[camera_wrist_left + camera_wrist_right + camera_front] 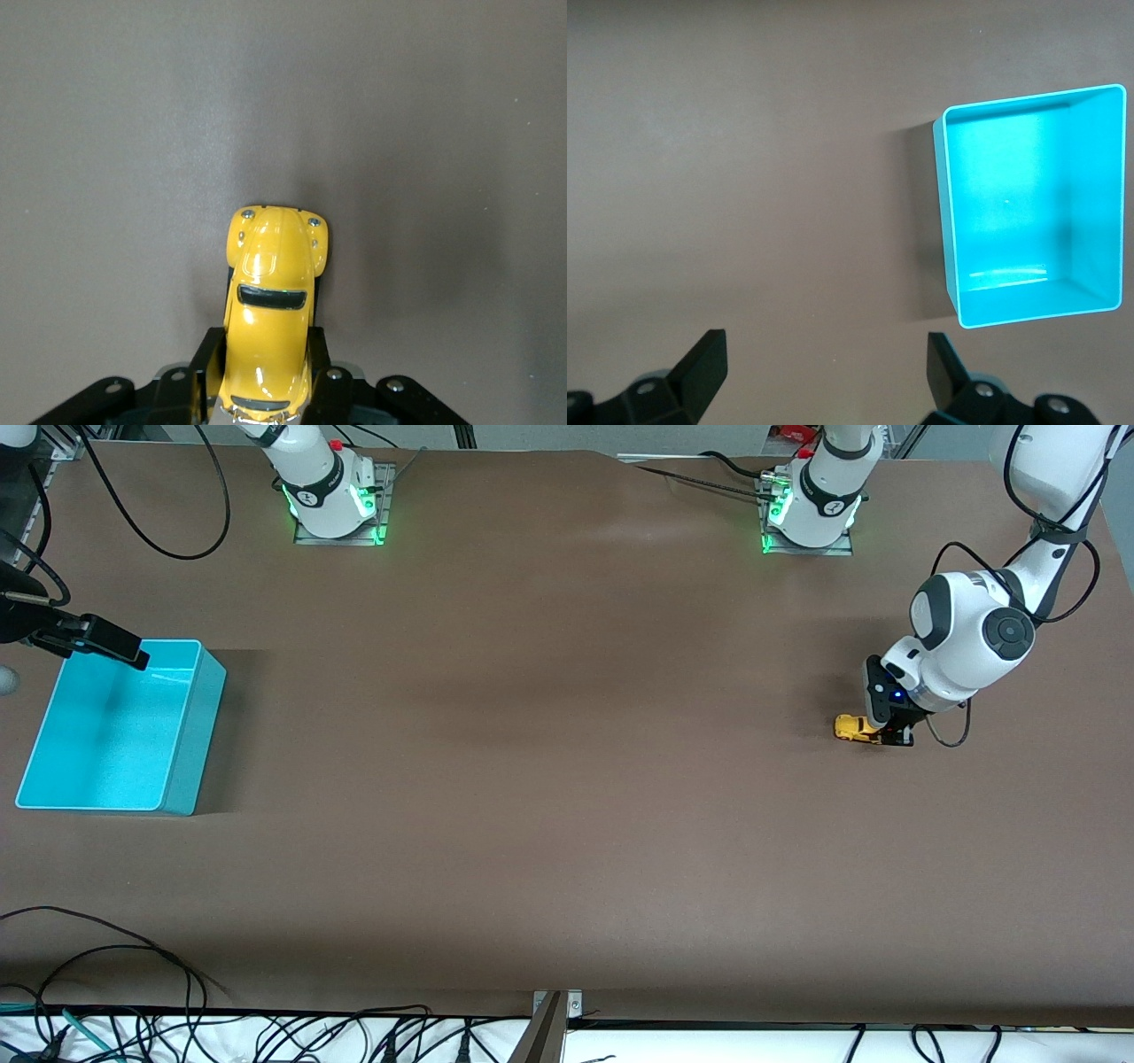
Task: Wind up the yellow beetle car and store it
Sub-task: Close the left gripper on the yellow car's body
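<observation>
Two arms in view. Left tool [890, 731] is down on the surface [549, 779] at the left arm's end, fingers [205, 372] clamped on the rear flanks of the yellow beetle car [856, 727]; nose sticks out free. Right tool [826, 359] waits spread wide, empty, over the surface by the turquoise bin [190, 731] at the right arm's end. Bare surface lies between car and bin.

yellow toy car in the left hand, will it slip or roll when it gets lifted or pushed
The yellow toy car looks glossy and rounded, so it may slip in the left hand, which pinches only its rear flanks. Its body looks rigid, so it probably won't flex. On wheels, it would likely roll along the table if pushed lengthwise.
</observation>
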Available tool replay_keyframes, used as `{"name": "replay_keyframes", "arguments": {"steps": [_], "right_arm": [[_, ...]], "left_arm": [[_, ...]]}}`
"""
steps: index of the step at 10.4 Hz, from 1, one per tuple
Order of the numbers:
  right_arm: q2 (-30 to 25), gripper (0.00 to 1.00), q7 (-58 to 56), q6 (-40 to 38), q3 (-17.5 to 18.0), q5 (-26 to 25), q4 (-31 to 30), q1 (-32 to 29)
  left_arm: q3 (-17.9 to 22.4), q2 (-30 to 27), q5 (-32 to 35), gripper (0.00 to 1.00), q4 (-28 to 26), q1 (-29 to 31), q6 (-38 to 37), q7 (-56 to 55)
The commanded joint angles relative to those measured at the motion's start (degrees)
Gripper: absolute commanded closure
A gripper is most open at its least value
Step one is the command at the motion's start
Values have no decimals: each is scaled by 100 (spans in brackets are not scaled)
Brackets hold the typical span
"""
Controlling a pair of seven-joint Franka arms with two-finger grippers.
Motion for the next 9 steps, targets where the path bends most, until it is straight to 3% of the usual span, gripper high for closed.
{"name": "replay_keyframes", "arguments": {"steps": [1, 9], "right_arm": [[-14, 0, 70, -80, -2, -62, 78, -8], [-14, 0, 53, -80, 7, -62, 78, -8]], "left_arm": [[32, 39, 14, 100, 90, 46, -24, -290], [112, 320, 85, 100, 99, 81, -25, -522]]}}
